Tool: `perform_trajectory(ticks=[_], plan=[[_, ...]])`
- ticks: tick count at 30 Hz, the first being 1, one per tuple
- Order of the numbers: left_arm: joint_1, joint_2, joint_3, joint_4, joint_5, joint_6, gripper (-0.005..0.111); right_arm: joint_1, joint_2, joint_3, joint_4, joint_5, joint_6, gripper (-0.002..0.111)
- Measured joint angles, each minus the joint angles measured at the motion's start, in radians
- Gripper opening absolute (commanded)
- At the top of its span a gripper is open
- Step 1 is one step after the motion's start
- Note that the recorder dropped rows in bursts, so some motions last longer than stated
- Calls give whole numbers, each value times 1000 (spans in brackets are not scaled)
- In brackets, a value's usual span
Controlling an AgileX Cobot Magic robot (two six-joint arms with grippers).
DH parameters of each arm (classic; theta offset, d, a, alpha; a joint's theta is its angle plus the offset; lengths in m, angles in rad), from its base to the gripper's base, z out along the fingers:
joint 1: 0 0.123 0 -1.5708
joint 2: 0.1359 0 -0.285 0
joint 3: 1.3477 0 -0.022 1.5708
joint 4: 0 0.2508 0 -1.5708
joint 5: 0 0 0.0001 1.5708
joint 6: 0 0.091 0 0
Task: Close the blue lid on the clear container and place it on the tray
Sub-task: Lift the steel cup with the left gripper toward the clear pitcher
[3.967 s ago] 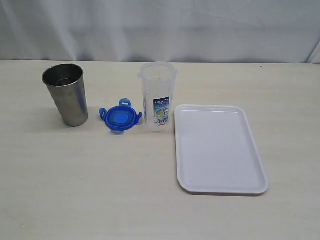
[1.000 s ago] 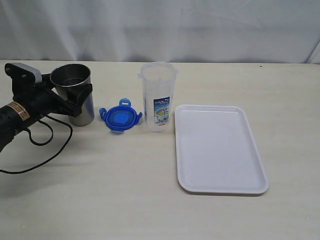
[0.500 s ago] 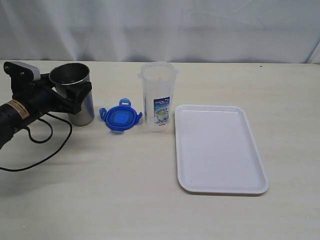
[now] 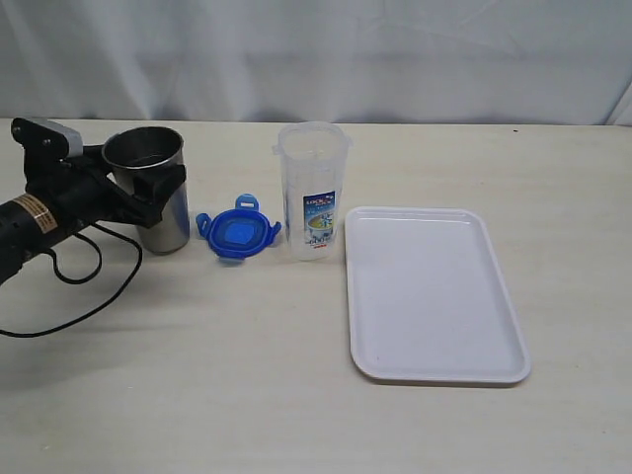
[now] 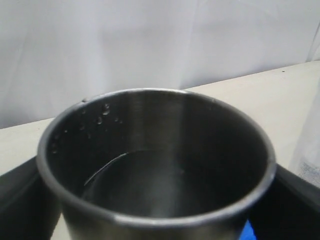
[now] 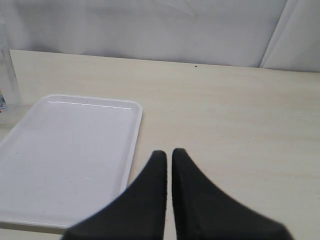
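Note:
The blue lid (image 4: 237, 233) lies flat on the table, just left of the clear container (image 4: 313, 188), which stands upright and open with its label facing front. To their right lies the white tray (image 4: 434, 372), with nothing on it. My left gripper (image 4: 156, 193) reaches in from the left and is shut on the steel cup (image 4: 148, 148), one finger (image 5: 20, 200) on each side; a corner of the lid (image 5: 247, 232) shows past the cup. In the right wrist view my right gripper (image 6: 169, 152) is shut and holds nothing, beside the tray's edge (image 6: 136, 130).
The left arm's black cable (image 4: 89, 296) loops over the table at the left. A white curtain (image 4: 316, 59) closes off the back. A sliver of the container (image 6: 6, 85) shows beyond the tray in the right wrist view.
The left arm came in from the left and closed around the steel cup. Over the last second the cup has shifted a little to the right, toward the lid.

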Motion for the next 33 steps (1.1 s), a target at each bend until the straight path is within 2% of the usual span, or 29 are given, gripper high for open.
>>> perform_trajectory(ticks=[9, 17, 20, 26, 33], plan=[[-17, -115, -14, 8, 72, -22, 0, 0, 0, 0, 0, 0, 0, 4], [-24, -164, -72, 50, 142, -109, 0, 0, 0, 0, 0, 0, 0, 4], [-54, -166, -113, 55, 196, -127, 0, 0, 0, 0, 0, 0, 0, 4], [-149, -166, -230, 67, 387, -135, 0, 0, 0, 0, 0, 0, 0, 4], [-212, -166, -335, 71, 464, -132, 0, 0, 0, 0, 0, 0, 0, 4]])
